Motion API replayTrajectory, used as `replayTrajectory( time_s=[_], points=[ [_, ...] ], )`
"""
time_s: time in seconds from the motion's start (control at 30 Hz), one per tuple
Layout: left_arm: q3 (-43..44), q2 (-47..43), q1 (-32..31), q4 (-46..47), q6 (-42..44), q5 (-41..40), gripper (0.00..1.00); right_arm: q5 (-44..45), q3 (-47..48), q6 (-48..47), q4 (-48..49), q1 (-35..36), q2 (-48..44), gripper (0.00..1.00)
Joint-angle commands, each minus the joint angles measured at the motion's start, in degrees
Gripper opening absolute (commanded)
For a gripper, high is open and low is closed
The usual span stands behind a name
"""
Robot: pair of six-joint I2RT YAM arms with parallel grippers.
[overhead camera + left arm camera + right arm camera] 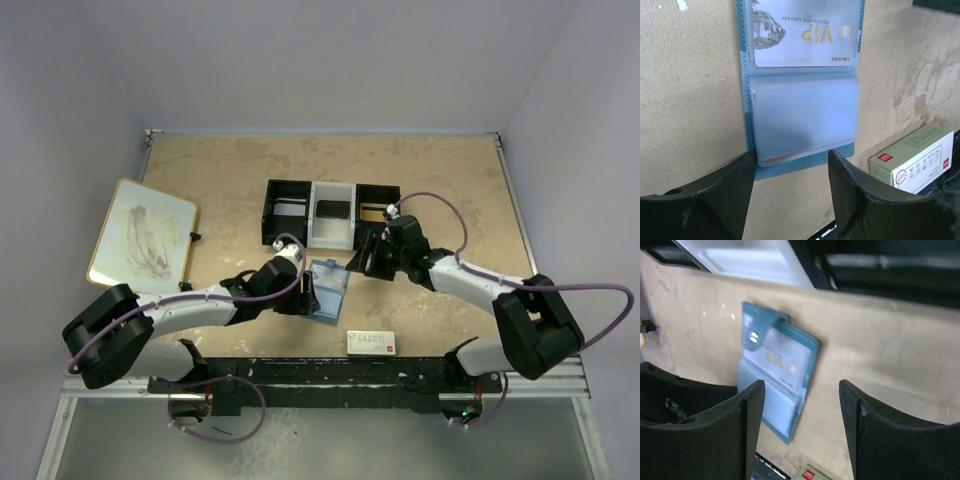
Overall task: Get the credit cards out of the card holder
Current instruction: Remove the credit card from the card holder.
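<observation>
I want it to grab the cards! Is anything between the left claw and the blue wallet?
No, nothing visible. The open left claw sits right at the edge of the blue wallet; the white box lies off to one side.

Tan table (450,180) — card holder (328,290), white box (371,343), tray (270,215), board (140,235) on it.

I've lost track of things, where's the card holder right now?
In the top view the card holder lies open near the middle, between the compartment tray and the white box by the arm bases.
</observation>
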Motion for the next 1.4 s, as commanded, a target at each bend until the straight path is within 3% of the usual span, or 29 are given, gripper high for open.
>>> replayTrajectory(
  time_s=[0.0, 0.2, 0.47, 0.63, 0.8, 1.0, 1.13, 1.2, 1.37],
  points=[
    [-2.0, -1.51, -1.15, 7.35, -5.37, 1.08, 0.56, -0.25, -5.39, 6.46, 4.67, 0.31, -1.34, 0.64],
    [-1.55, 1.59, -3.18, 10.9, -6.65, 3.06, 0.56, -8.52, -2.74, 4.57, 11.63, 0.74, 7.59, 0.61],
    [-0.77, 2.37, -5.57, 13.43, -7.23, 4.42, 0.57, -10.9, 8.81, -4.01, 8.31, 7.13, 17.08, 0.6],
    [1.95, 3.09, -7.78, 12.96, -6.29, 4.86, 0.57, -4.06, 13.28, -7.39, 1.1, 9.91, 17.15, 0.61],
    [2.57, -7.76, -8.19, 1.87, -5.34, -8.05, 0.57, 7.2, 13.82, -4.03, -5.72, 9.83, 10.96, 0.63],
    [4.29, -19.33, -7.95, -13.72, -1.76, -20.41, 0.56, 2.63, 10.94, 1.28, 2.31, 10.14, 7.65, 0.56],
    [6.29, -16.94, -4.61, -18.36, -0.41, -22.34, 0.54, -2.86, 3.53, 10.01, 15.35, 10.88, 6.97, 0.46],
    [7.32, -14.52, -2.58, -18.37, -0.2, -21.66, 0.53, -2.8, 2.49, 11.68, 16.12, 11.27, 7.64, 0.42],
    [8.94, -10.79, -0.19, -15.32, 0.26, -19.63, 0.53, -2.21, -0.38, 13.23, 16.95, 12.39, 9.24, 0.41]
  ],
)
